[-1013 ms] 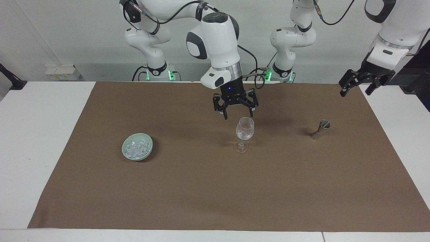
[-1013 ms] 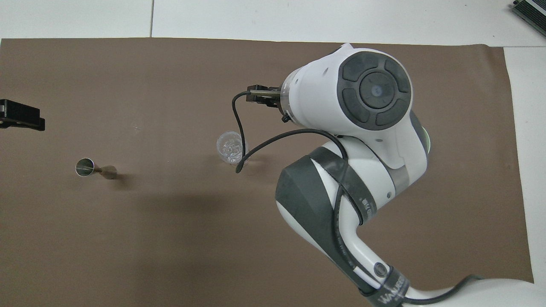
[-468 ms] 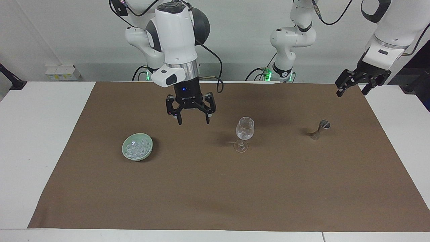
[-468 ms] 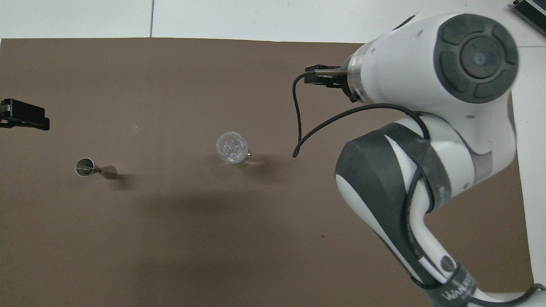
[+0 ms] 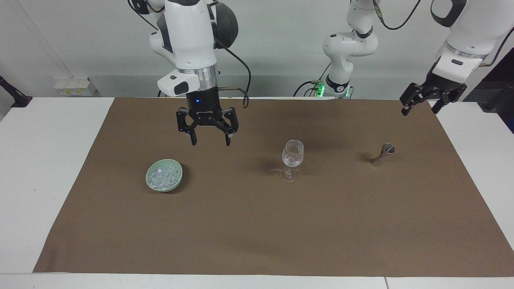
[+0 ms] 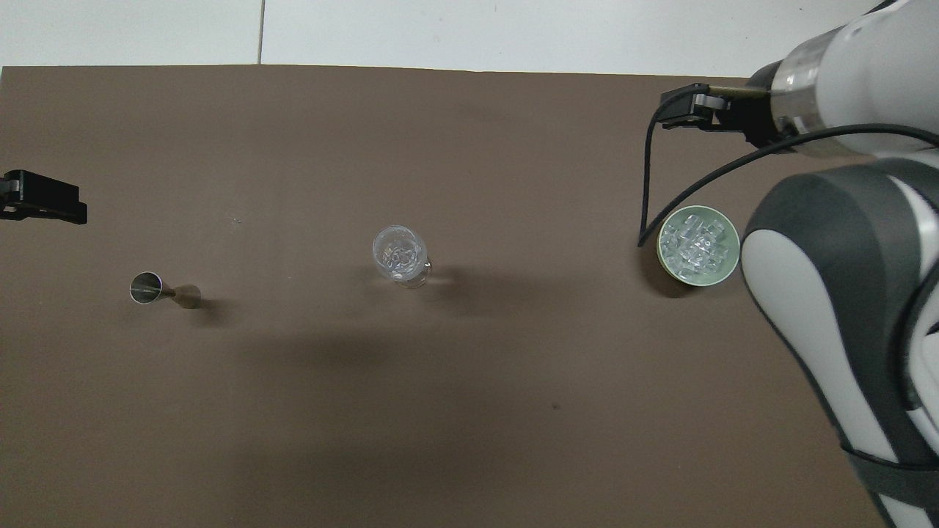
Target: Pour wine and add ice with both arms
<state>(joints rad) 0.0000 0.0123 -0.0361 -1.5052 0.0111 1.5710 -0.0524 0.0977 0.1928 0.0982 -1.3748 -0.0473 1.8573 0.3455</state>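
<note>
1. Now the big right arm (image 5: 188, 36) has swung away from the wine glass (image 5: 292, 154). A second ago it hung just by the glass. Half a second ago it was partway over. In the facing view it is now up at about ten o'clock from the glass, toward its own end of the table.

2. Up at the left arm's end of the table, the left arm (image 5: 461, 36) waits. It has hardly moved.

3. Across the table lies the brown mat (image 5: 257, 224), with everything sitting on it.

4. Next, the right gripper (image 5: 210, 142) hangs in the air with its jaws spread wide and nothing in them. The green bowl (image 5: 177, 177) sits at about seven o'clock from it in the facing view, still a bit off to the side.

5. Also, the left gripper (image 5: 421, 107) has its jaws spread too, and holds nothing. It hangs at about one o'clock from the small metal measuring cup (image 5: 383, 154).

6. Inside the green bowl lies the ice (image 5: 163, 178), a heap of little clear cubes.

7. Also, the wine glass looks like it has some shiny cubes in it already.

8. So I think the right arm is drawing back to its own end of the table. It must still move clear past the bowl.
</note>
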